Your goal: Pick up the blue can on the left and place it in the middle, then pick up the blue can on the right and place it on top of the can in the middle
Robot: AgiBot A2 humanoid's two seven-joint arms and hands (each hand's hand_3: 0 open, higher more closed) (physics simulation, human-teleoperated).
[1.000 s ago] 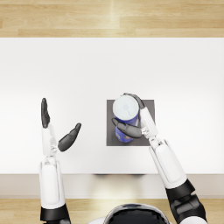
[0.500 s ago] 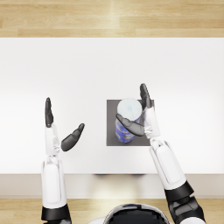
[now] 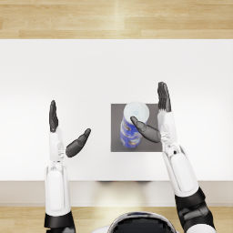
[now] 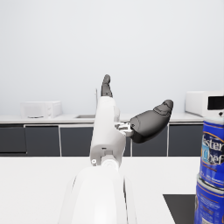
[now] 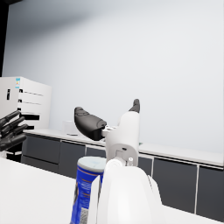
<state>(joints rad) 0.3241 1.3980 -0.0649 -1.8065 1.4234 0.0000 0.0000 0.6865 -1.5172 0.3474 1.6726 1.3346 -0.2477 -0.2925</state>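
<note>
Two blue cylindrical cans with white lids stand stacked on the dark grey square mat [image 3: 117, 132] in the middle of the white table [image 3: 68, 73]: the upper blue can [image 4: 214, 151] sits on the lower blue can [image 4: 209, 201], as the left wrist view shows plainly. From the head view the stack reads as one column leaning toward the camera, its white lid [image 3: 136, 110] uppermost.

The right hand [image 3: 157, 120] is just beside the stack with its fingers spread and straight, holding nothing; its thumb crosses in front of the can's side, and whether it touches cannot be told. The left hand [image 3: 63, 132] hangs well apart on the other side, likewise spread and empty.

By the look of it both placements are done. The risk now lies in pulling the right hand clear: a thumb brushing the upper can sideways could push it off the lower one's lid, since only its own weight keeps it seated. A straight retreat away from the stack seems safest.
</note>
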